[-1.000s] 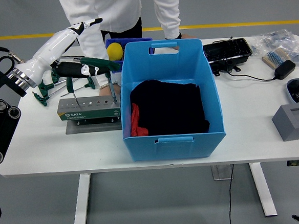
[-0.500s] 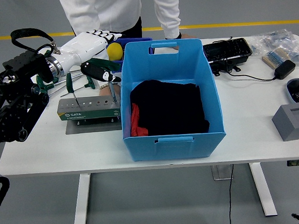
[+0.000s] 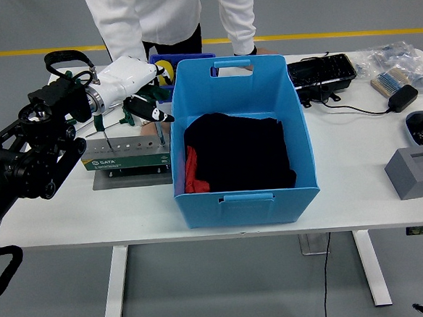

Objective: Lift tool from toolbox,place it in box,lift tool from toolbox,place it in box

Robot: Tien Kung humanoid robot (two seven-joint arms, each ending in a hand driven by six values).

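A grey tool rack (image 3: 124, 154) with a green label stands on the white table, left of the big blue box (image 3: 243, 200). Green T-handled tools (image 3: 102, 125) stand in the rack and lie behind it. One thin tool (image 3: 160, 135) stands at the rack's right end beside the box wall. My left hand (image 3: 150, 109), white-backed, hangs over that right end, just above the tools. Whether it holds anything is hidden. The box holds black cloth (image 3: 240, 153) with a red piece at its left. Only the fingertips of my right hand show, at the bottom right corner.
A person in white stands at the far side, one hand (image 3: 256, 51) behind the box. A small blue bin (image 3: 162, 60) sits behind my hand. At the right are a black tray (image 3: 321, 71), a brush (image 3: 388, 82), a cabled adapter (image 3: 403, 98) and a grey block (image 3: 415, 169).
My left arm has swung in from the left. The hand has dropped from above the back of the table down onto the rack's right end.
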